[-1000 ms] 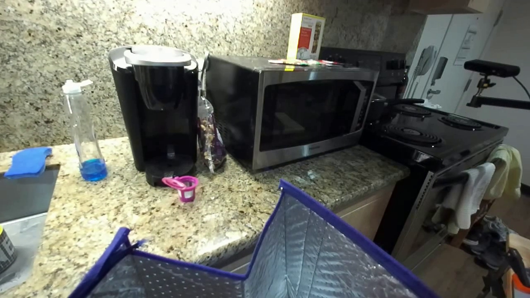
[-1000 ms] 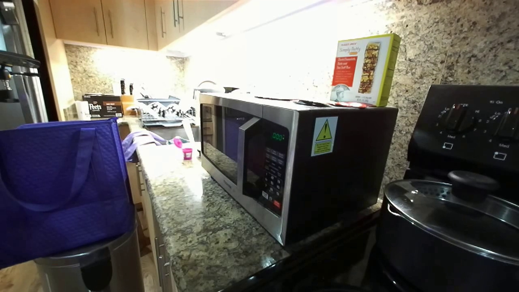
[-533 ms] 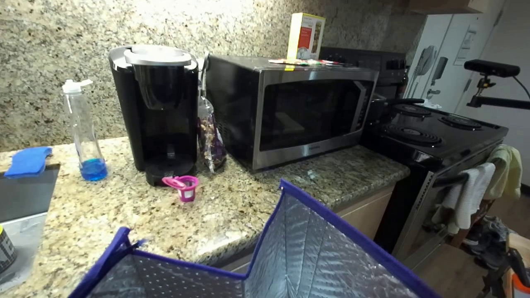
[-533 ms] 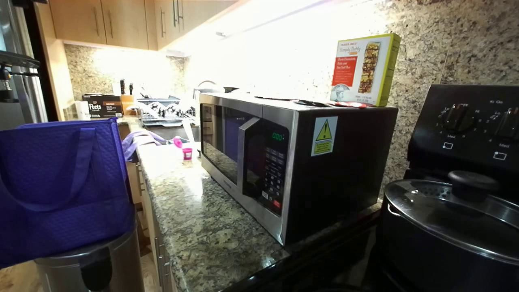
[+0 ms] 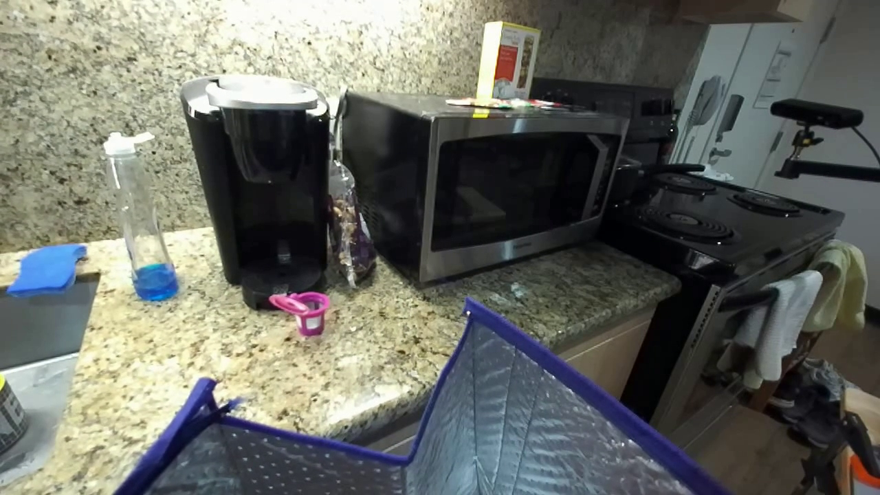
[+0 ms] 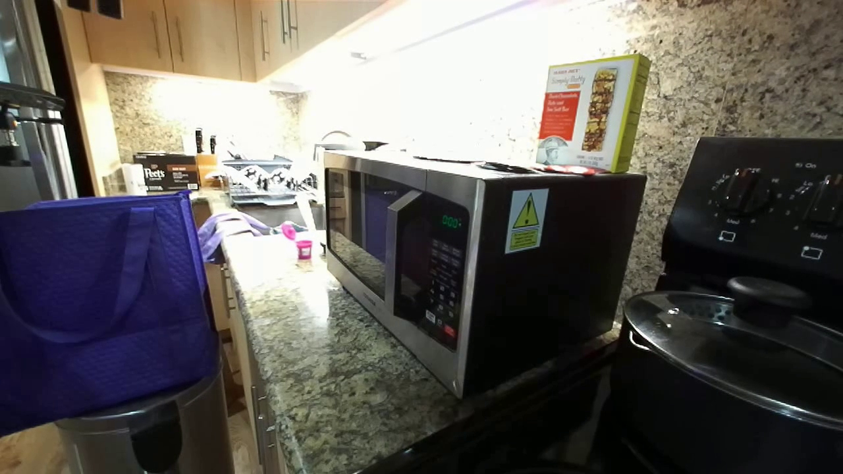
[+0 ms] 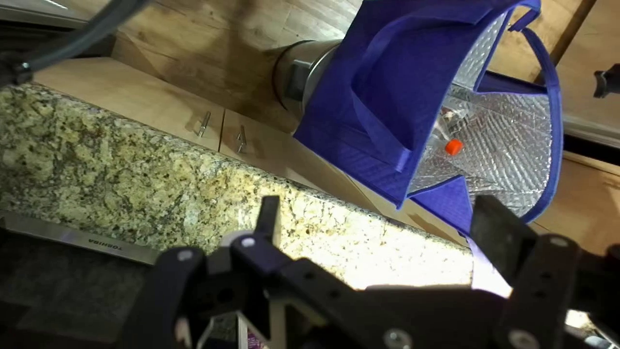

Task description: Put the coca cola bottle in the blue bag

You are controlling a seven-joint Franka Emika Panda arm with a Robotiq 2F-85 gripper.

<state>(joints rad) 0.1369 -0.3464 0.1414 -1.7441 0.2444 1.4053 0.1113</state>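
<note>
The blue bag [image 7: 426, 72] stands open, with silvery lining, in the wrist view. It shows in both exterior views: its rim and lining [image 5: 481, 405] at the bottom, its outer wall [image 6: 72, 263] at the left. The coca cola bottle [image 7: 454, 147] shows as an orange-red cap and a bit of clear plastic inside the bag; its body is mostly hidden by the bag's wall. My gripper [image 7: 380, 215] is open with nothing between its fingers, above the counter edge and beside the bag. Two dark fingertips [image 6: 93, 5] show at the top left of an exterior view.
The bag rests on a metal bin [image 6: 197, 415] beside the counter [image 6: 342, 368]. A microwave [image 5: 509, 185], a coffee maker [image 5: 268, 179], a tall bottle with blue liquid [image 5: 148, 240] and a pink cup [image 5: 313, 316] stand on the counter. A lidded pot [image 6: 724, 388] stands on the stove.
Dark gripper fingertips have come into the top left edge of an exterior view. The bag and the things on the counter have not moved.
</note>
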